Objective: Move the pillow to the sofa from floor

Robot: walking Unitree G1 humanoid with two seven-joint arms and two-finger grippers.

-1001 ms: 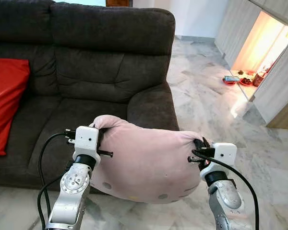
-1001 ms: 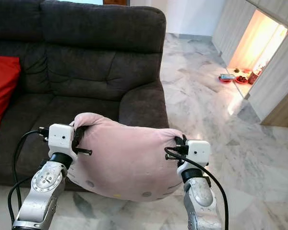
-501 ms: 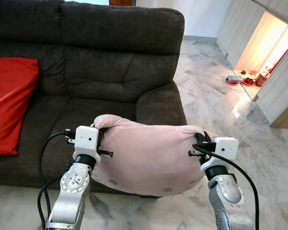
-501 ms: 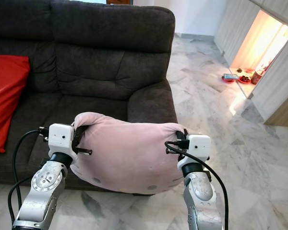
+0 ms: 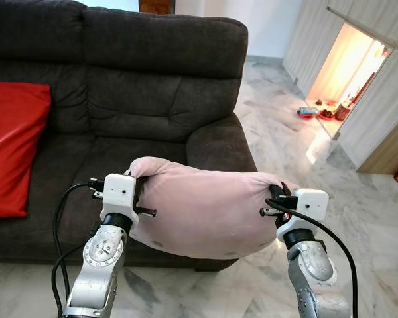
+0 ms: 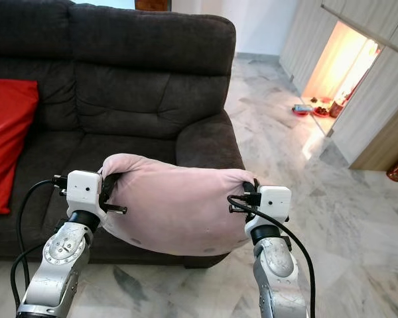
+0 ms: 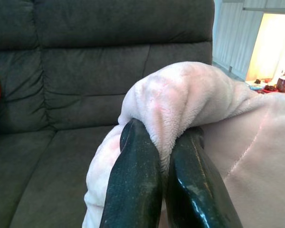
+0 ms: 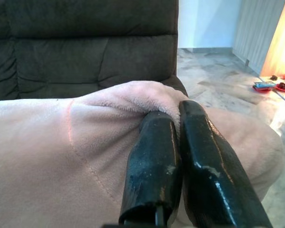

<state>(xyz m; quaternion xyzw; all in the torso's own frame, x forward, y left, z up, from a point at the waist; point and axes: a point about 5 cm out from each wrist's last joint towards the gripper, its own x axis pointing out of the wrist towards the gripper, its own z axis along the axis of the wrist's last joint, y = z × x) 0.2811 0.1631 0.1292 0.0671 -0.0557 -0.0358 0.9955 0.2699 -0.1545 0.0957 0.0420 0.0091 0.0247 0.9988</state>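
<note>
The left hand [image 5: 138, 196] sits low and left of centre in the head view, its two black fingers [image 7: 135, 175] pinched tight on a bunched fold at one end of the pink pillow [image 5: 205, 212]. The right hand [image 5: 276, 199], low and right of centre, is clenched the same way on the opposite end, with plush gathered between its fingers [image 8: 154, 166]. Between the two hands the pillow hangs in a shallow sag across the lower middle of the frame, lifted clear of the marble floor [image 5: 358, 218] and held in front of the seat edge of the dark grey sofa [image 5: 152, 86], near its armrest [image 5: 219, 149]. A few small dark marks show on the pillow's underside. At the left edge of the frame a red cushion [image 5: 13, 152] leans against the sofa back. To the upper right, pale cabinet doors [image 5: 378, 112] frame a warmly lit recess [image 5: 348, 63], with small items on the floor at its foot, too small to identify.
</note>
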